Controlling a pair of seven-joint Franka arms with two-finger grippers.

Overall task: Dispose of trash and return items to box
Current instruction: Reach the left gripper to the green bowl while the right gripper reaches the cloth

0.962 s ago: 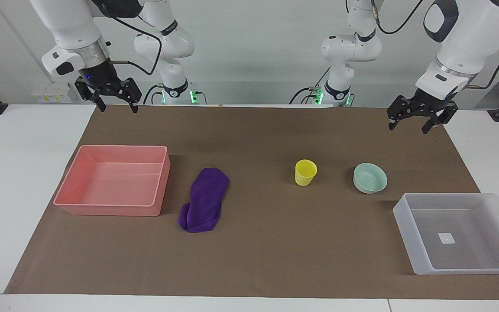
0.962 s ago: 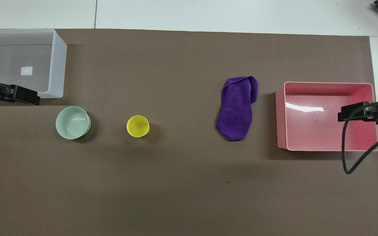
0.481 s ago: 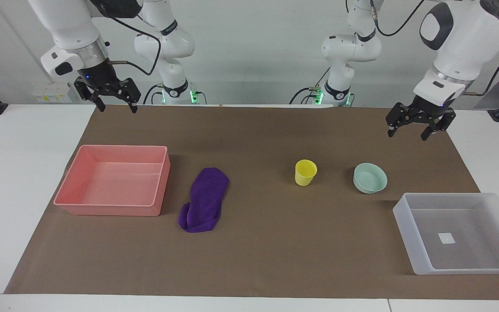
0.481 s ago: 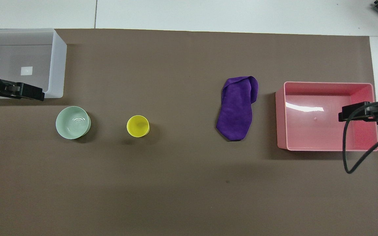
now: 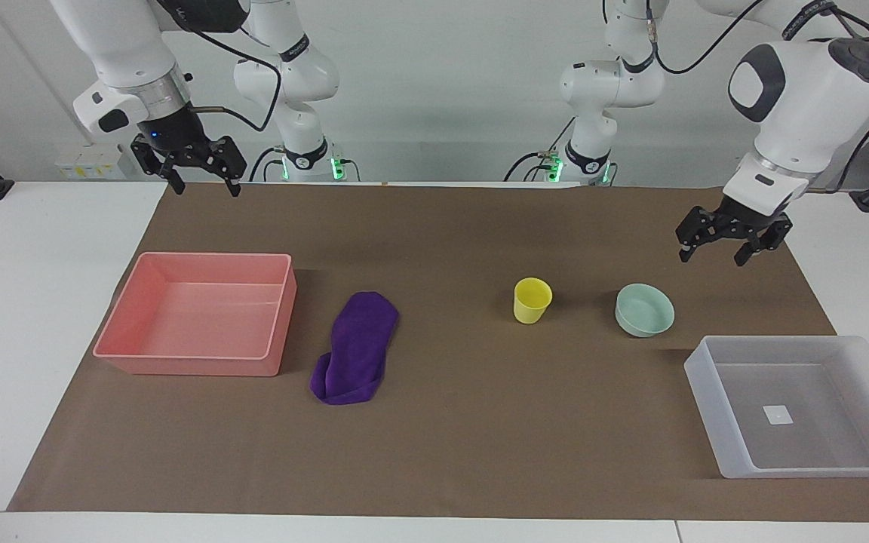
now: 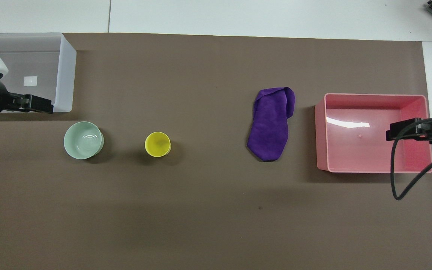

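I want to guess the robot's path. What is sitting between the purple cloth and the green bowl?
Only the yellow cup stands between the purple cloth and the green bowl; the rest is bare brown mat. Both views show it.

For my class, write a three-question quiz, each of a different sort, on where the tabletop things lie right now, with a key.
1. True or false: the yellow cup stands inside the translucent box.
2. Which lies beside the pink tray? A) mint-green bowl B) purple cloth C) yellow cup
3. Fill in: the left end effector hangs open, holding ____.

Key:
1. False; it stands on the brown mat.
2. B
3. nothing
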